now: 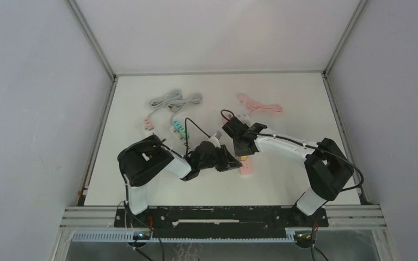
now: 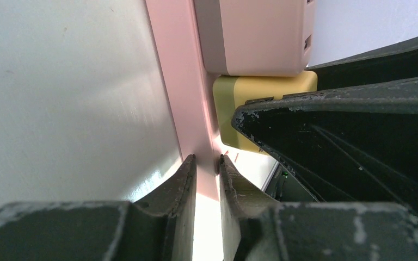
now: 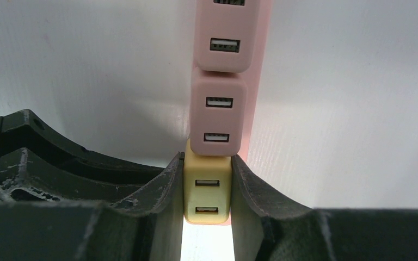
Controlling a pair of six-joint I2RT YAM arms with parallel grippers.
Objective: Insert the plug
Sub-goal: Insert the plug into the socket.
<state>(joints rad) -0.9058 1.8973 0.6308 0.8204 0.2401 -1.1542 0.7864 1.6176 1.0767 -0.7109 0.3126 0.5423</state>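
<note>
A yellow plug (image 3: 207, 190) with two USB ports sits on the near end of a pink power strip (image 3: 261, 81), directly below two pink plugs (image 3: 217, 117). My right gripper (image 3: 207, 159) is shut on the yellow plug, one finger flat on each side. In the left wrist view the yellow plug (image 2: 250, 98) stands against the strip (image 2: 188, 81). My left gripper (image 2: 208, 163) pinches the strip's thin edge. From above, both grippers meet over the strip (image 1: 245, 169), the left gripper (image 1: 231, 162) beside the right gripper (image 1: 245, 148).
At the back of the white table lie coiled grey cables (image 1: 168, 100), a pink cable (image 1: 261, 106), a green plug (image 1: 179, 129) and a small pink plug (image 1: 148, 124). A black cable (image 1: 196, 128) loops near the left arm. Walls enclose both sides.
</note>
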